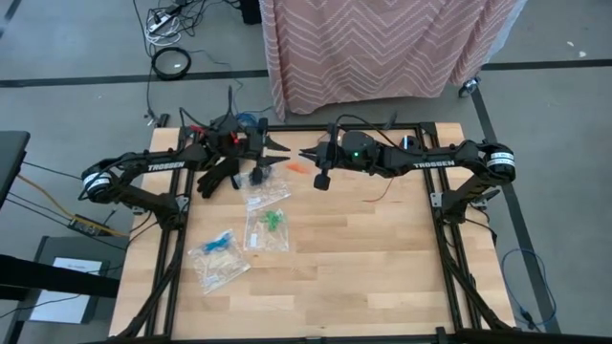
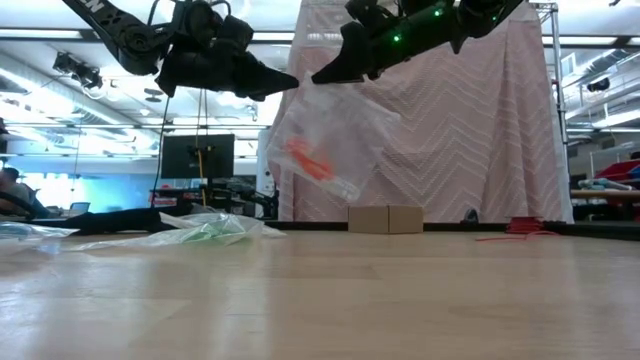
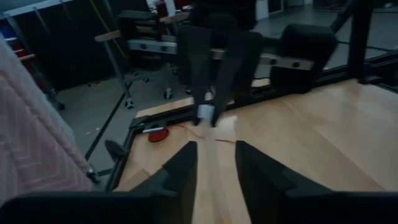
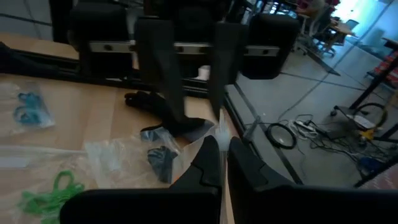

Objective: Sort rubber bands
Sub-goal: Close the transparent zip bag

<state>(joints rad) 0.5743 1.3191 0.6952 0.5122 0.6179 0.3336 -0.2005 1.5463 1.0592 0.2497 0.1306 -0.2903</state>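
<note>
A clear plastic bag with orange rubber bands inside hangs in the air over the table's far middle, and my right gripper is shut on it. My left gripper faces it, nearly tip to tip. Its fingers are open in the left wrist view, standing on either side of the bag's clear film. Three more clear bags lie flat on the wood: one with green bands, one with blue bands and one with dark bands. My right gripper pinches the bag's upper edge between its two shut fingers, coming nearly level from the table's right side. The bag hangs slack below the fingers, clear of the table, with the orange bands low inside it. My left gripper: I cannot tell whether its open fingers touch the film.
A pink zigzag-patterned cloth hangs behind the far edge, with a small cardboard box at its foot. Black frame rails run along the table's sides. The near half of the wooden top is bare but for the bag with blue bands on its left.
</note>
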